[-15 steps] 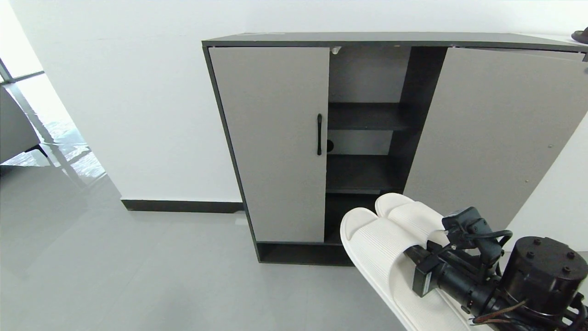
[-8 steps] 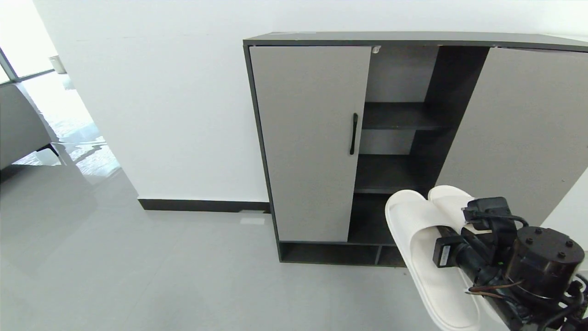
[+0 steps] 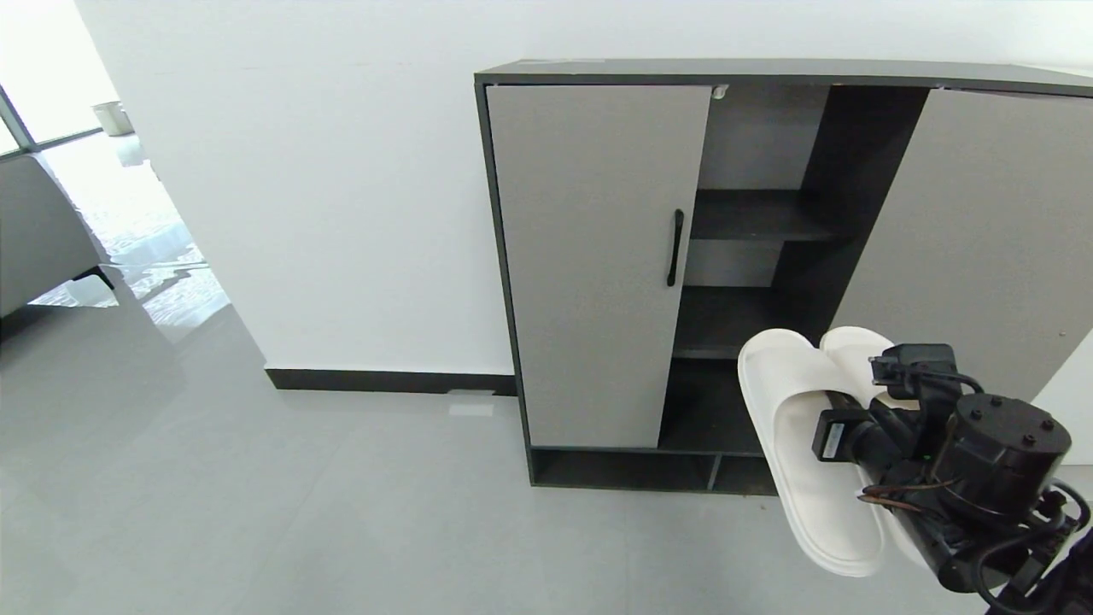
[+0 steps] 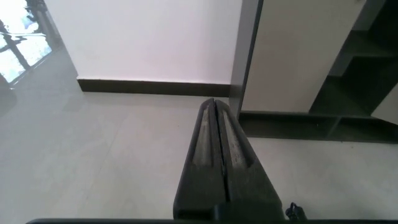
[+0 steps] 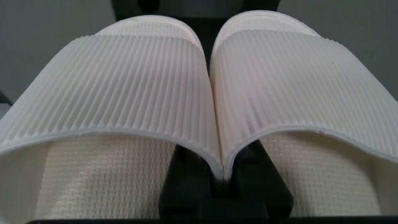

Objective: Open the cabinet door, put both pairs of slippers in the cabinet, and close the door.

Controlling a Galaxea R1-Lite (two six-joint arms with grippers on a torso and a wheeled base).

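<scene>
The grey cabinet (image 3: 598, 256) stands against the white wall. Its left door is closed, with a black handle (image 3: 675, 248). The right door (image 3: 982, 231) is swung open, showing dark shelves (image 3: 743, 320). My right gripper (image 3: 835, 400) (image 5: 222, 179) is shut on a pair of white ribbed slippers (image 3: 794, 427) (image 5: 143, 81), clamping their inner edges together. The toes point at the opening, level with the lower shelf. In the left wrist view my left gripper (image 4: 214, 134) is shut with nothing in it, above the floor in front of the cabinet's left side.
The open right door stands close beside my right arm. Bare grey floor (image 3: 299, 512) spreads to the left of the cabinet. A grey seat (image 3: 38, 239) sits at the far left by a bright window. A dark skirting board (image 3: 384, 380) runs along the wall.
The head camera has turned, so the cabinet sits further right in the picture. My right arm has moved the slippers and brought their toes nearer the opening.
</scene>
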